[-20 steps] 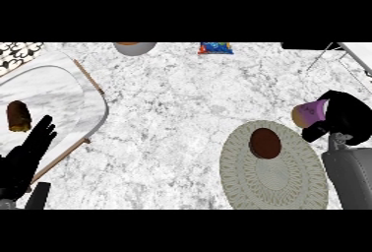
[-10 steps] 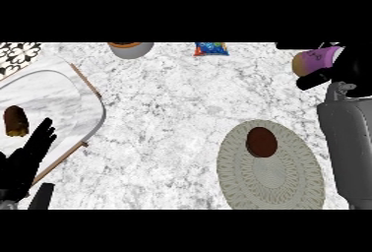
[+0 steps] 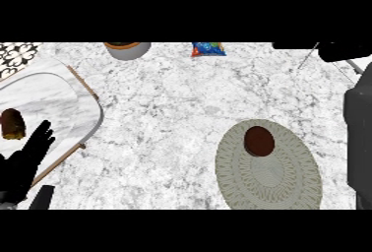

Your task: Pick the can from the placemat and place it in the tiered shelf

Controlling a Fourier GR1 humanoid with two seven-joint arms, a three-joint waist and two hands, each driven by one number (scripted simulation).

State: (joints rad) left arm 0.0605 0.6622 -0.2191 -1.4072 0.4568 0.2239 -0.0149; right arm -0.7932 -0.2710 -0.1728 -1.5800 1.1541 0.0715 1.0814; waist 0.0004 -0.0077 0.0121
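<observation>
One view, head: the right hand point(image 3: 345, 51) shows only as a black shape at the far right edge, cut by the frame. Whether it holds anything cannot be told. No can is visible. It is not on the placemat point(image 3: 280, 182), where only a dark brown round thing point(image 3: 259, 141) sits toward the far rim. Judgement: the can is hidden at the right hand, axis unknown. Thin rods point(image 3: 306, 58), likely the tiered shelf, lie just left of that hand. At near left the left hand point(image 3: 22, 165) rests open, well apart.

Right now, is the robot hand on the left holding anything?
No, the left robot hand is open, its fingers straight and spread with nothing between them.
</observation>
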